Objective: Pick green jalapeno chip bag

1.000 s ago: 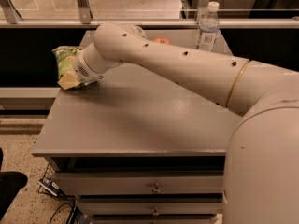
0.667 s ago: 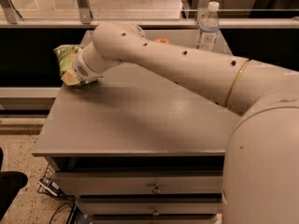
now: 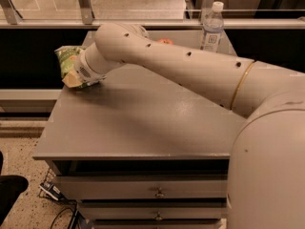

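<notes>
The green jalapeno chip bag (image 3: 66,63) is crinkly and glossy, with a pale yellowish lower end. It is at the far left edge of the grey table (image 3: 143,123). My gripper (image 3: 78,74) is at the end of the long white arm that reaches across the table from the right. It is right against the bag's right side, and the wrist hides where it meets the bag. I cannot tell whether the bag rests on the table or is held just above it.
A clear water bottle (image 3: 211,28) stands at the table's back right. A small orange thing (image 3: 165,41) peeks out behind the arm. A metal and glass railing (image 3: 86,4) runs behind the table. Drawers (image 3: 157,192) are below its front edge. Cables (image 3: 57,194) lie on the floor at left.
Almost nothing has changed. The wrist and the bag sit about where they were a second ago.
</notes>
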Controlling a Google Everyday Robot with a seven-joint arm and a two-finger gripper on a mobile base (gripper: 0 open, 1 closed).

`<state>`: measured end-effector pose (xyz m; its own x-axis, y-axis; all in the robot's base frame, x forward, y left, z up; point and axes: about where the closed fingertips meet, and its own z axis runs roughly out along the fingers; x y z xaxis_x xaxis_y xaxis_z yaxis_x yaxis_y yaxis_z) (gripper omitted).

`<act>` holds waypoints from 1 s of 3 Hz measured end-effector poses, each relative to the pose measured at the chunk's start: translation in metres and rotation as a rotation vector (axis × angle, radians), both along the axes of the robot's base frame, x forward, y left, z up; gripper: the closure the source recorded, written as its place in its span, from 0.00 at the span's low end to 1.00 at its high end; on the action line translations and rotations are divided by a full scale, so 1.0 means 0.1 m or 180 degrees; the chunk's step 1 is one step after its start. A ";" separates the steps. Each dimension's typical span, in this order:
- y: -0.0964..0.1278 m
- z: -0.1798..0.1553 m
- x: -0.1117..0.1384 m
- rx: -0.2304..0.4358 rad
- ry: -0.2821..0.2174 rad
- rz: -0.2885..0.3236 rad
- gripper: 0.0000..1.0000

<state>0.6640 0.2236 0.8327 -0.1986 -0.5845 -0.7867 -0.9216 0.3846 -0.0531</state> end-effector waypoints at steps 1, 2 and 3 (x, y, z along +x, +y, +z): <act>0.00 0.00 0.00 0.0000 0.0000 0.0000 1.00; 0.00 0.00 0.00 0.0000 0.0000 0.0000 1.00; 0.00 0.01 0.00 0.0001 0.0000 0.0001 1.00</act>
<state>0.6639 0.2235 0.8334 -0.1983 -0.5844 -0.7869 -0.9217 0.3844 -0.0531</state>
